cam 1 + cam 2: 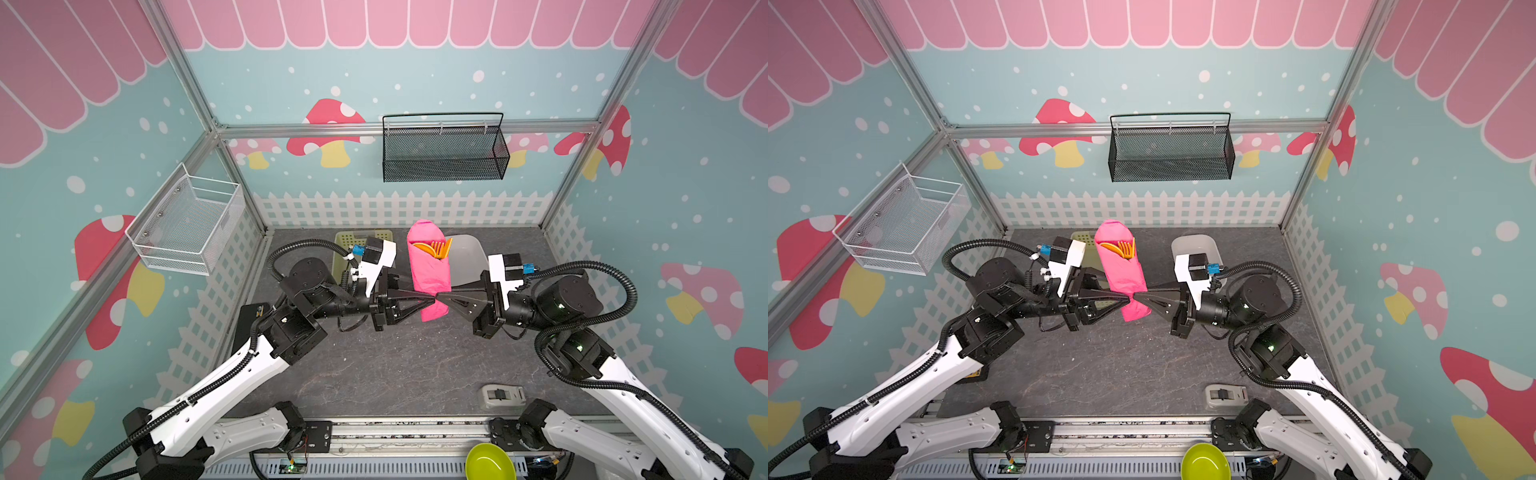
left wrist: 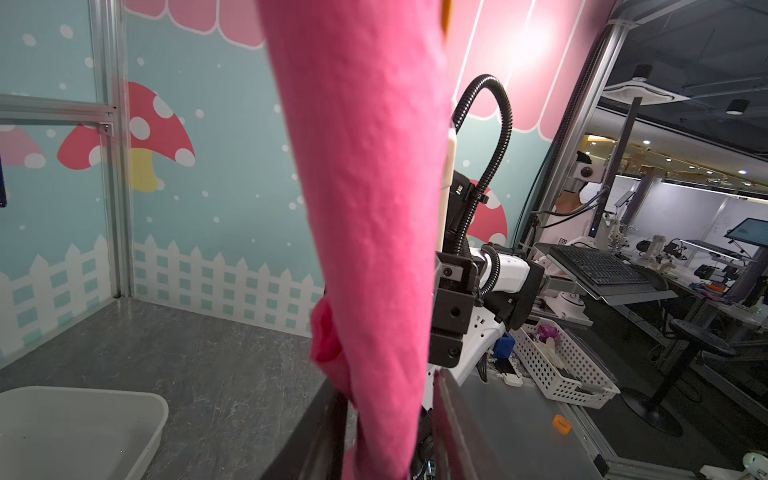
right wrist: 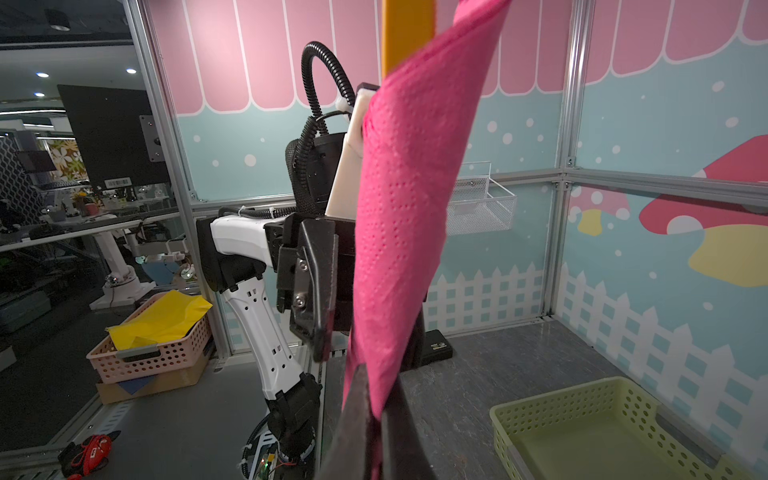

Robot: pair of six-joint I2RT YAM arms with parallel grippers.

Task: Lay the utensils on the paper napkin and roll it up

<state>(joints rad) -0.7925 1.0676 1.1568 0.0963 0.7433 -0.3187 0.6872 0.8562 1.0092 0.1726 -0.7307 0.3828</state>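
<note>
Grey tabletop [image 1: 395,365]; left tool [image 1: 430,299] closing around, right tool [image 1: 441,297] pinching rolled paper napkin [image 1: 430,270] holding utensils [image 1: 434,248].

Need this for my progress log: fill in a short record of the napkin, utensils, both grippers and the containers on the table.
paper napkin: rolled into a tube, held roughly upright between the arms
utensils: orange, wrapped inside, ends showing at the top
left gripper: fingers closing around the roll's lower part
right gripper: fingers shut, pinching the roll's lower part
green basket: on the table behind the left arm
grey tub: on the table behind the right arm
</note>
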